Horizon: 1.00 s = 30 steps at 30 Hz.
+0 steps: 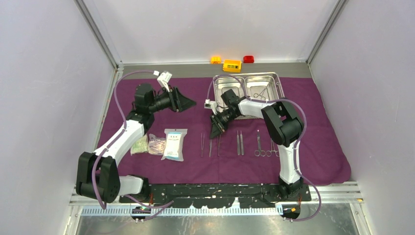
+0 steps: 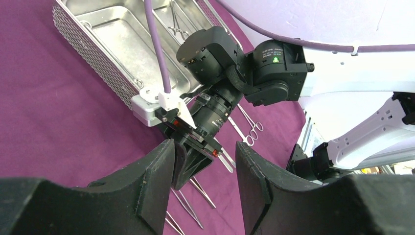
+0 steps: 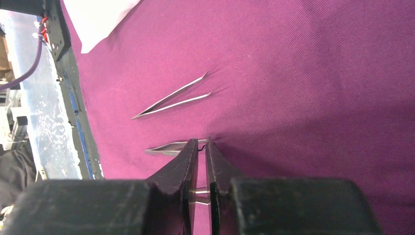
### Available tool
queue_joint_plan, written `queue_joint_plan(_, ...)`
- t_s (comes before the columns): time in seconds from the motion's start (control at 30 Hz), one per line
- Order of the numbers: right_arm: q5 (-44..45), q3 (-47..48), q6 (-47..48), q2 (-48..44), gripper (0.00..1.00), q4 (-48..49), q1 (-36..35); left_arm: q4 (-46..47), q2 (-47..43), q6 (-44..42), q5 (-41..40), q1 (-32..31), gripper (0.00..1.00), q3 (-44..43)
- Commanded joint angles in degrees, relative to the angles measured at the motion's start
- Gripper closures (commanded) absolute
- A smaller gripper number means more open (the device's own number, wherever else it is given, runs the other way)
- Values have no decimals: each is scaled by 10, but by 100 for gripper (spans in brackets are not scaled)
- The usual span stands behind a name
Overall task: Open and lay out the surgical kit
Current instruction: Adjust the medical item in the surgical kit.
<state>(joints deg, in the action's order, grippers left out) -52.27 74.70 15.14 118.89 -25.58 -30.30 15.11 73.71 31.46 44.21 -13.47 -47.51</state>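
The right edge of the cloth (image 1: pixel 318 127), from the right arm out toward the right wall, lies bare and passable. The near centre is crowded. Tweezers (image 1: pixel 201 145) lie in a row with only narrow lanes between the pairs. The right gripper (image 1: pixel 215 129) stands low among them, its arm crossing the near rim of the tray (image 1: pixel 280 85). Packets (image 1: pixel 174 144) occupy the near left. The left gripper (image 1: pixel 188 104) hangs above the far left-centre, with bare cloth beneath and to its left. Toy bricks (image 1: pixel 232 65) sit off the cloth, just beyond the tray's far rim.
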Motion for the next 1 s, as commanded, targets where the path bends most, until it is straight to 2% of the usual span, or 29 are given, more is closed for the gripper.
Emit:
queue_joint_plan(0.0,25,16,29,1,83,-18,14,32,-7,6,13,3,49,1)
queue_joint_plan(0.97,38,64,55,34,79,-64,14,40,-2,6,15,3,49,5)
